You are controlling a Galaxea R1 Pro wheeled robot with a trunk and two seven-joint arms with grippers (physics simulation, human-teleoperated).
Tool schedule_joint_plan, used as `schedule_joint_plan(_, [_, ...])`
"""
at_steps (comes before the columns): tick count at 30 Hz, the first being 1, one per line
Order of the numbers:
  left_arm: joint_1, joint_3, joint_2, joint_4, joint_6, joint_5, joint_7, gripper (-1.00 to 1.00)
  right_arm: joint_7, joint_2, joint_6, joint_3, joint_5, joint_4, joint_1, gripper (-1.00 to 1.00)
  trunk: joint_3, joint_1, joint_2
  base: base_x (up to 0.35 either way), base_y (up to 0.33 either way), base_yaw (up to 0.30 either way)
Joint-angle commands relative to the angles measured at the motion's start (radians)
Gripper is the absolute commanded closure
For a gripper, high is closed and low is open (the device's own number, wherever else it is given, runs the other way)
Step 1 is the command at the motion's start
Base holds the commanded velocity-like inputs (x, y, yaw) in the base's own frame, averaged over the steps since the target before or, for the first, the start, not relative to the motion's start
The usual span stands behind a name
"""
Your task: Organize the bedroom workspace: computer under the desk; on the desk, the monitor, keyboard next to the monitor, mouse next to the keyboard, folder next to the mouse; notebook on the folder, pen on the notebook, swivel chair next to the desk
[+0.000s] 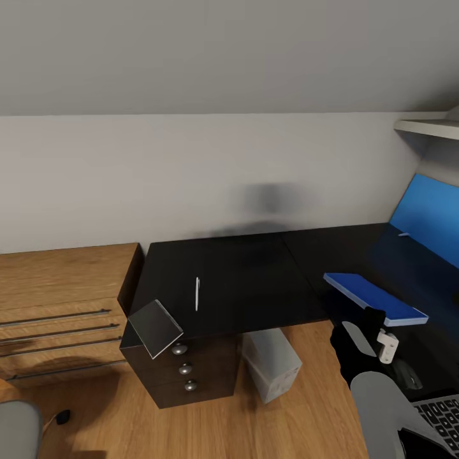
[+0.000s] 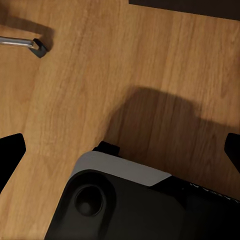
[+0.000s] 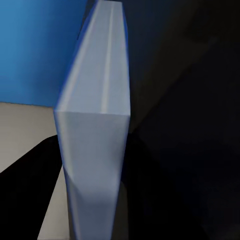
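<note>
Fingers of the right gripper (image 3: 92,200) sit dark on either side of the folder (image 3: 95,125), whose pale page edge runs between them in the right wrist view — clenched on it, by the look of things. From the head view the right gripper (image 1: 364,331) holds the near end of the folder (image 1: 373,296) just above the desk (image 1: 242,280), beside the blue wall panel (image 1: 430,217), though I cannot tell whether the far end already touches. To do this step well, I would lower it flat and let go only once the whole sheet rests on the black top, placed close to the mouse (image 1: 407,373), which lies near the keyboard (image 1: 440,414) at the lower right. The notebook (image 1: 155,327) tilts over the desk's front corner above the knobbed drawers, and the pen (image 1: 197,293) lies on the top nearby — both well apart from the folder. The computer (image 1: 271,363) stands under the desk. The left gripper's fingertips (image 2: 10,155) sit wide apart over bare wood floor, holding nothing.
</note>
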State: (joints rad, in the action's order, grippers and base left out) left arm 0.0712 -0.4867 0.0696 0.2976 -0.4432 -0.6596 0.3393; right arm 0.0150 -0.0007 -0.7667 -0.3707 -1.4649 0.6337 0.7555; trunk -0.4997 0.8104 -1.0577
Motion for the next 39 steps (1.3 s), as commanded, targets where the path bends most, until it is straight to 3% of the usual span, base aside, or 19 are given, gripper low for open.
schedule_joint_plan(1, [0.001, -0.009, 0.000, 0.000, -0.003, -0.005, 0.008, -1.00, 0.002, 0.000, -0.004, 0.001, -0.050, -0.073, 0.000, 1.00, -0.001, 0.000, -0.001, 0.000, 0.000, 0.000])
schedule_joint_plan(14, [0.001, -0.009, 0.001, 0.000, -0.004, -0.005, 0.009, -1.00, 0.006, 0.006, -0.016, 0.001, -0.043, -0.068, 0.001, 1.00, -0.001, 0.000, -0.001, 0.000, 0.000, 0.000])
schedule_joint_plan(16, [0.001, -0.008, 0.001, 0.000, -0.006, -0.005, 0.009, -1.00, 0.033, 0.018, -0.017, 0.000, -0.040, -0.069, 0.000, 1.00, -0.001, 0.000, -0.001, 0.000, 0.000, 0.000])
schedule_joint_plan(19, [0.001, -0.008, 0.000, 0.000, -0.008, -0.005, 0.009, -1.00, 0.142, 0.037, -0.018, -0.001, -0.037, -0.077, 0.000, 1.00, -0.001, 0.000, -0.001, 0.000, 0.000, 0.000])
schedule_joint_plan(23, [0.001, -0.008, 0.000, 0.000, -0.009, -0.005, 0.009, -1.00, 0.236, 0.050, -0.018, -0.002, -0.037, -0.079, -0.001, 1.00, 0.001, 0.000, -0.001, 0.000, 0.000, 0.000])
schedule_joint_plan(28, [0.001, -0.008, -0.001, 0.000, -0.009, -0.005, 0.009, -1.00, 0.273, 0.054, -0.019, -0.003, -0.038, -0.079, -0.002, 1.00, 0.004, 0.000, -0.001, 0.000, 0.000, 0.000])
schedule_joint_plan(39, [0.001, -0.008, 0.000, 0.000, -0.009, -0.005, 0.009, -1.00, 0.278, 0.054, -0.043, -0.004, -0.041, -0.079, -0.002, 1.00, 0.012, 0.000, -0.001, 0.000, 0.000, -0.116])
